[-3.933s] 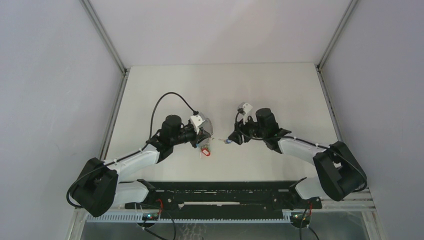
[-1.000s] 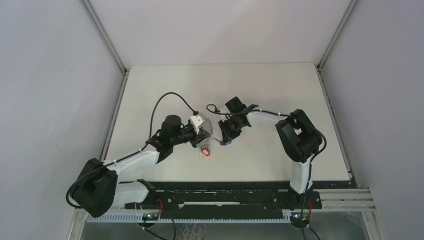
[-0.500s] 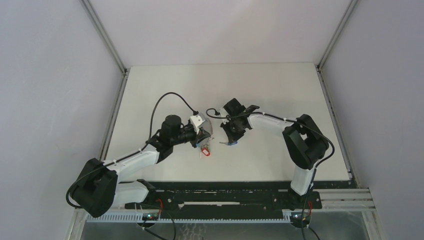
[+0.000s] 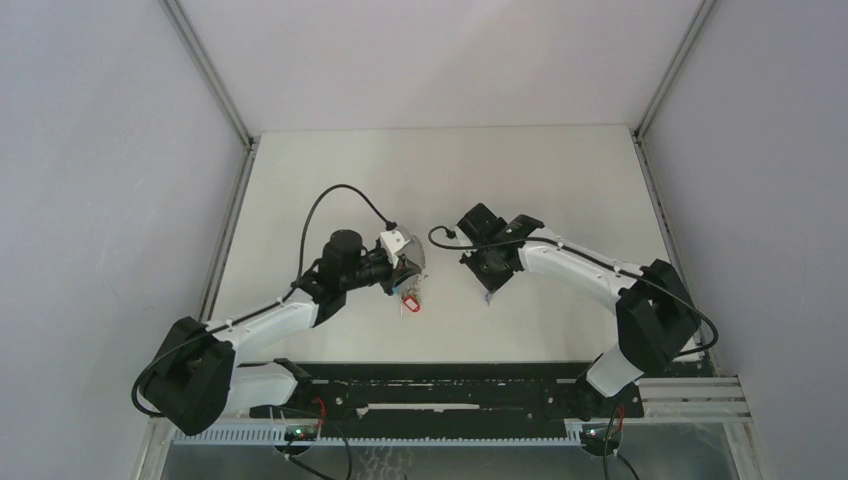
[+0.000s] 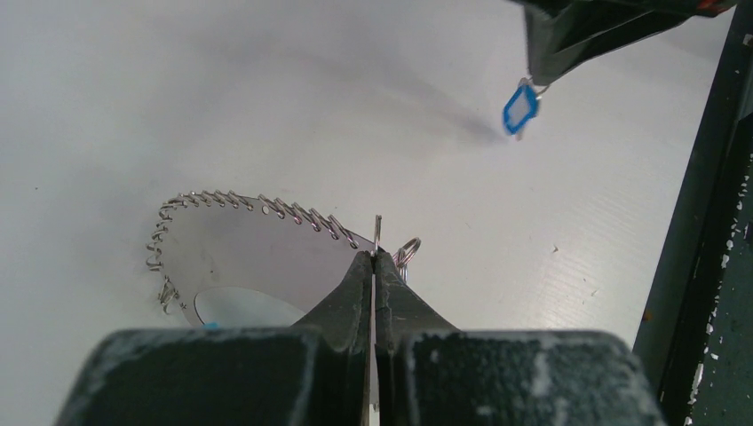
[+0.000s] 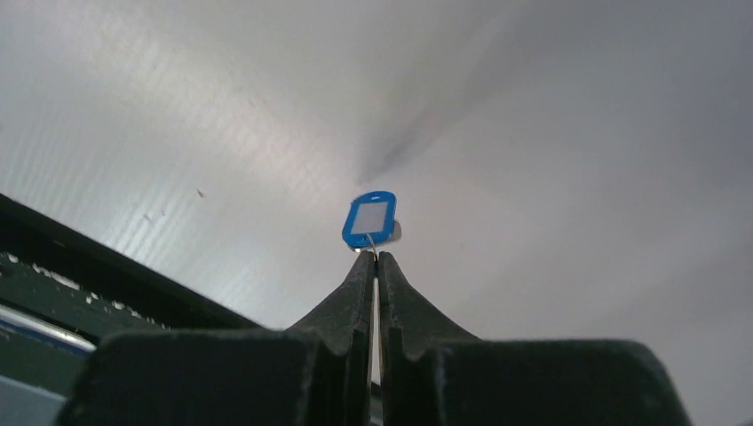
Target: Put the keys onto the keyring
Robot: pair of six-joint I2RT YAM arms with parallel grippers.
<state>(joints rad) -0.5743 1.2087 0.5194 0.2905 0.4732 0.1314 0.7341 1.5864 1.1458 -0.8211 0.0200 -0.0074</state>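
My left gripper (image 5: 374,255) is shut on the keyring's thin wire, whose free end pokes up between the tips. The keyring (image 5: 240,206) curves off to the left, strung with many small silver loops, and a small split ring sits beside the tips. In the top view the left gripper (image 4: 407,280) holds the keyring (image 4: 415,262) at mid-table. My right gripper (image 6: 374,257) is shut on the little wire ring of the key (image 6: 370,219), which has a blue oval head with a pale window. The key (image 5: 520,106) hangs above the table, to the right of the keyring and apart from it. From above, the right gripper (image 4: 489,288) points down.
A red tag (image 4: 408,303) hangs from the keyring, towards the near edge. A black rail (image 5: 724,231) runs along the table's near edge, also seen in the right wrist view (image 6: 53,257). Grey walls with metal posts (image 4: 208,75) enclose the white table (image 4: 560,180).
My right gripper has closed on the blue key and swung right and nearer, away from the keyring. The left arm and keyring have stayed put.
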